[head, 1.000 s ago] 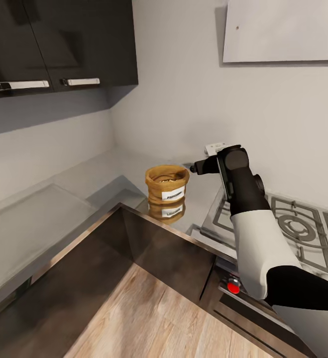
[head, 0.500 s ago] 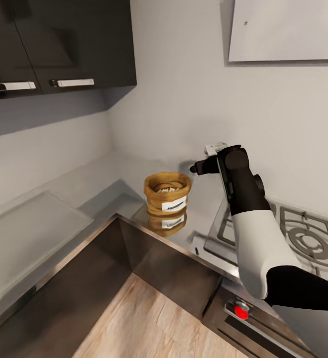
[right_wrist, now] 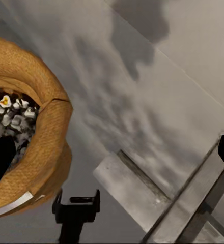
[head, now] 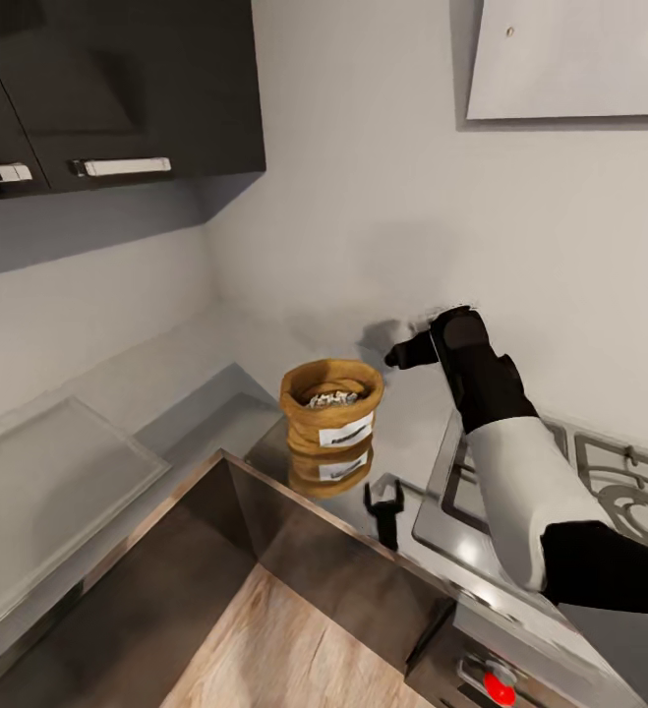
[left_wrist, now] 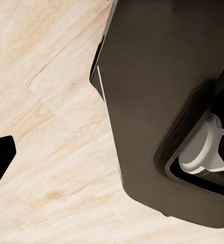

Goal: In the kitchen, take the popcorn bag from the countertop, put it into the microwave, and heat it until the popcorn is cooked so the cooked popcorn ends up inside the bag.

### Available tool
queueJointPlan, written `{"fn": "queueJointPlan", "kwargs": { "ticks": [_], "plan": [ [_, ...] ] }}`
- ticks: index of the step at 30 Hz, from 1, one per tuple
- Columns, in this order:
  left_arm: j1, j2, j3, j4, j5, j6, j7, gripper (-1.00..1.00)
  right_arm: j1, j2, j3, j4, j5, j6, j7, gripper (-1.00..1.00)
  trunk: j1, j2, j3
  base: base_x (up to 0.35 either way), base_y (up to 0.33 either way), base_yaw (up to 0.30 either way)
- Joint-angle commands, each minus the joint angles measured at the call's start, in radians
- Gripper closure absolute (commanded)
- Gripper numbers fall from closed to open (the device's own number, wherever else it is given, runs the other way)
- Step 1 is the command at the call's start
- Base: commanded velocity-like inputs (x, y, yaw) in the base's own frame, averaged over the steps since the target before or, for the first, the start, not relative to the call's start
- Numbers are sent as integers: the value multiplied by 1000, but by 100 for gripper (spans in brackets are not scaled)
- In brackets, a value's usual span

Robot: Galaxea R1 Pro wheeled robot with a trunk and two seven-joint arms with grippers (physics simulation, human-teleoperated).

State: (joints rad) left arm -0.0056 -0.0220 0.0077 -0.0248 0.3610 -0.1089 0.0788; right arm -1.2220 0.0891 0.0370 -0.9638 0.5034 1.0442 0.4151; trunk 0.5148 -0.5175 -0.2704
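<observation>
The squat tan-yellow cloth popcorn bag (head: 330, 418), white label unreadable, is standing on the grey polished countertop (head: 215, 398), just beside the right gripper (head: 399, 352); finger spread cannot be determined.

White forearm shell (head: 520, 492), black wrist, black elbow joint

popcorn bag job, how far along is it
Early. Done: the robot stands at the countertop and its right arm reaches over it. In hand: the right gripper hovers beside the popcorn bag, apart from it; whether its jaws are open is unclear. The bag sits upright near the hob, pale bits inside. Left: grasp it, put it in the microwave, heat it.
</observation>
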Motion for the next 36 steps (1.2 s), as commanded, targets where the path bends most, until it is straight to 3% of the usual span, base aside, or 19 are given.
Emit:
{"fn": "queueJointPlan", "kwargs": {
  "ticks": [1, 4, 11, 15, 23, 26, 31, 34, 36],
  "plan": [
    [-1, 0, 1, 0, 3, -3, 2, -100, 3, -8, 25, 6, 9, 3, 10, -100, 0, -2, -2, 12, 0, 0],
    [-1, -1, 1, 0, 4, -3, 2, -100, 7, -10, 52, 11, 7, 3, 16, -100, 0, -2, -2, 4, 0, 0],
    [0, -1, 2, 0, 3, -3, 2, -100, 8, 0, 57, 11, 6, 3, 82, -100, 0, -2, -2, 0, 0, 0],
    [-1, -2, 4, -2, 4, -7, 0, -100, 30, 1, 34, -11, -16, -20, 59, -100, 0, -2, -2, 0, 0, 0],
    [0, -2, 2, -2, 3, -6, -1, -100, 30, 45, -11, 23, -36, 3, 82, -100, 0, -2, -2, 106, 0, 0],
    [0, -1, 2, -2, 3, -6, -1, -100, 30, 46, -28, 22, -36, 3, 82, -100, 0, -2, -2, 308, 0, 0],
    [0, -1, 3, -1, 4, -6, -1, -100, 30, 38, -22, 4, -36, 3, 92, -100, 0, -2, -2, 282, 0, 0],
    [0, -1, 3, -1, 4, -6, -1, -100, 30, 33, 6, -30, -37, 3, 153, -100, 0, -2, -2, 58, 0, 0],
    [0, -1, 3, -2, 4, -6, -1, -100, 30, 29, 58, -34, -34, 3, 273, -100, 0, -2, -2, 10, 0, 0]
  ]
}}
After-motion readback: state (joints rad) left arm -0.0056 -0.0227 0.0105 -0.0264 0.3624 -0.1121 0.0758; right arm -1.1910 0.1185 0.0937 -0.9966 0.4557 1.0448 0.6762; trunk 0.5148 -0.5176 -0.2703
